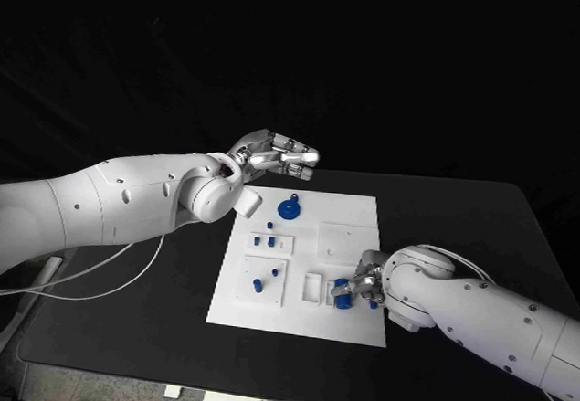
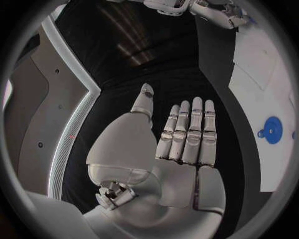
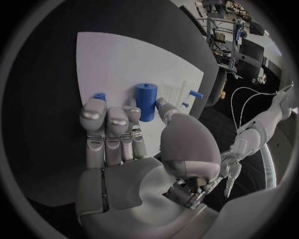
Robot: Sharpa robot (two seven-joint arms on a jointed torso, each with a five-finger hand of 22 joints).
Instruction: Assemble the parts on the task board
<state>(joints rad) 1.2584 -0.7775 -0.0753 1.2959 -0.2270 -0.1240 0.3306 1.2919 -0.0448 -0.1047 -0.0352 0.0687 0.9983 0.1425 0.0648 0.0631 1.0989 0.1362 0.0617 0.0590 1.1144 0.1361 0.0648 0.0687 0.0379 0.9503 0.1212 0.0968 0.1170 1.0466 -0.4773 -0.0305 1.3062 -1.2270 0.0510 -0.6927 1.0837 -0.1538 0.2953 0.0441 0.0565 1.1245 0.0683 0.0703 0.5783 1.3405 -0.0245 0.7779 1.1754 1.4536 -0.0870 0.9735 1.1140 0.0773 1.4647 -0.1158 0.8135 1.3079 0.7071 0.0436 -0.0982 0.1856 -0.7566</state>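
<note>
The white task board point(image 1: 342, 213) lies mid-table. My right hand point(image 1: 368, 282) is low over its near right part. In the right wrist view the thumb and a finger point(image 3: 134, 117) pinch an upright blue cylinder point(image 3: 146, 99) above the board point(image 3: 118, 59), and a small blue piece point(image 3: 99, 95) peeks past another fingertip. Blue parts point(image 1: 343, 297) sit beside that hand. My left hand point(image 1: 277, 154) hovers above the board's far left corner, flat and holding nothing point(image 2: 184, 144). A round blue disc point(image 1: 290, 207) point(image 2: 272, 130) lies on the far part of the board.
Small blue pegs point(image 1: 269, 242) stand in white blocks on the board's left side, with more point(image 1: 261, 283) nearer me. A white cable point(image 1: 100, 290) loops over the black table point(image 1: 473, 230) at the left. A small white scrap point(image 1: 173, 392) lies by the front edge.
</note>
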